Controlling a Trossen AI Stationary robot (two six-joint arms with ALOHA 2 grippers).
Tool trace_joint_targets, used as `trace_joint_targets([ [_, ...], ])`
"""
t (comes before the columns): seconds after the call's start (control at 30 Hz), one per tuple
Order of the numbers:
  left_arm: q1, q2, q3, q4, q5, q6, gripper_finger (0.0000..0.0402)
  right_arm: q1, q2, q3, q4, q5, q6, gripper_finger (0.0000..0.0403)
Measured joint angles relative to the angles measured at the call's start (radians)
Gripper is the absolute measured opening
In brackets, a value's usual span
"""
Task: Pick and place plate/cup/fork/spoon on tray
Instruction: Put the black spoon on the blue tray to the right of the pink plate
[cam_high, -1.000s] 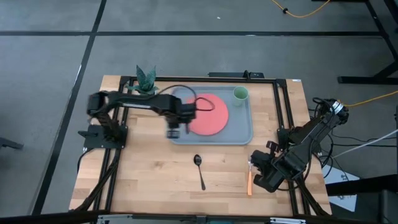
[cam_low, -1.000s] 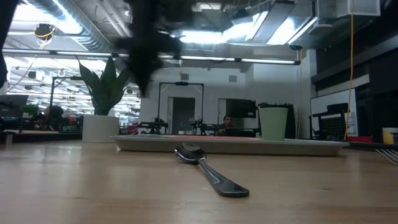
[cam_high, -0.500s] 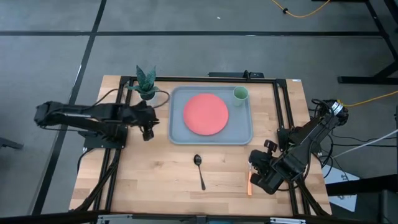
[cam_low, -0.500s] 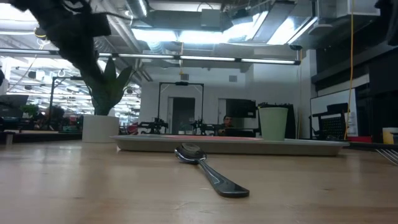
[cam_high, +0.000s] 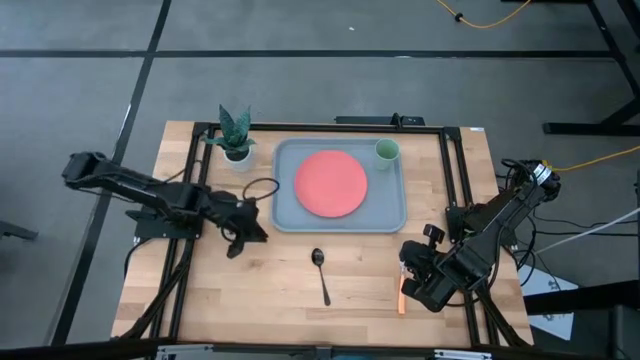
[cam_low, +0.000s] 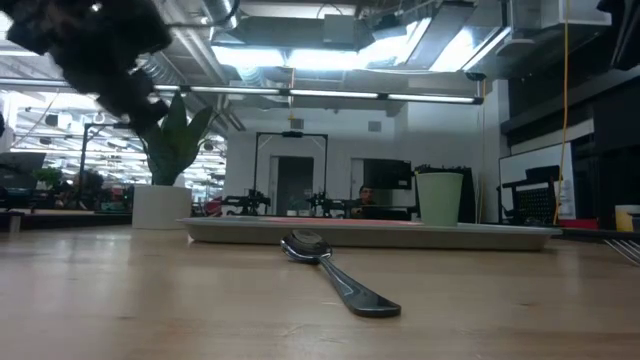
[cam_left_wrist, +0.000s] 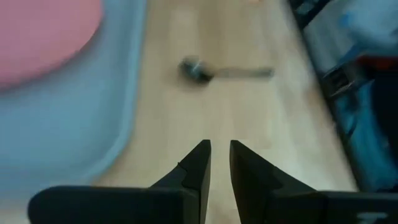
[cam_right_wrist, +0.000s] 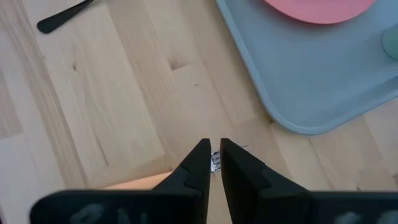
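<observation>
- Starting with the biggest thing, your wooden table (cam_high: 250, 285) carries everything else, framed by dark rails along both sides.
- Your tray (cam_high: 388, 205) lies flat at the table's far middle, its long side running across.
- On the tray you have the plate (cam_high: 331, 183), flat and roughly centred, with bare tray showing around it.
- Your left gripper (cam_high: 243, 235) hangs over bare wood just beside the tray's near left corner; in the left wrist view its fingers (cam_left_wrist: 198, 163) sit nearly together with only a slim gap, and nothing is between them.
- Your right gripper (cam_high: 407, 283) is raised at the table's near right edge, over the fork; its fingers (cam_right_wrist: 199, 160) are also close to touching, and they seem empty, though that view is too tight for you to be certain.
- You will find the potted plant (cam_high: 236, 133) on the wood beside the tray's far left corner.
- Your cup (cam_high: 387, 151) stands upright in the tray's far right corner, apart from the plate.
- The spoon (cam_high: 321, 274) lies on the wood near the tray's front edge, bowl toward the tray.
- The fork (cam_high: 401, 295) lies by the right gripper, orange handle showing.
</observation>
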Motion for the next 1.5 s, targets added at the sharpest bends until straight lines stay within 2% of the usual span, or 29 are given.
trace_joint_targets([
  [0.17,-0.071,0.229,0.013,0.2,0.011,0.016,0.0053,0.0,0.0,0.0,0.013,0.011,0.0,0.0042],
  [0.37,-0.098,0.559,0.156,0.139,0.062,0.105,0.0053,0.0,0.0,0.0,0.061,0.016,0.0,0.0042],
  [0.57,-0.098,0.772,0.362,0.011,0.089,0.207,0.0053,0.0,0.0,0.0,0.111,0.016,0.0,0.0042],
  [0.73,-0.091,0.866,0.5,-0.036,0.066,0.367,0.0053,0.0,0.0,0.0,0.131,0.016,0.0,0.0042],
  [1.17,-0.027,1.074,0.712,-0.087,0.294,0.524,0.0053,0.0,-0.001,0.0,0.146,-0.106,0.001,0.0042],
  [1.3,0.004,1.132,0.771,-0.092,0.328,0.595,0.0053,0.0,-0.001,0.0,0.146,-0.145,0.0,0.0042],
  [1.5,0.046,1.177,0.878,-0.104,0.32,0.706,0.0053,0.0,-0.001,0.0,0.146,-0.216,0.001,0.0042],
])
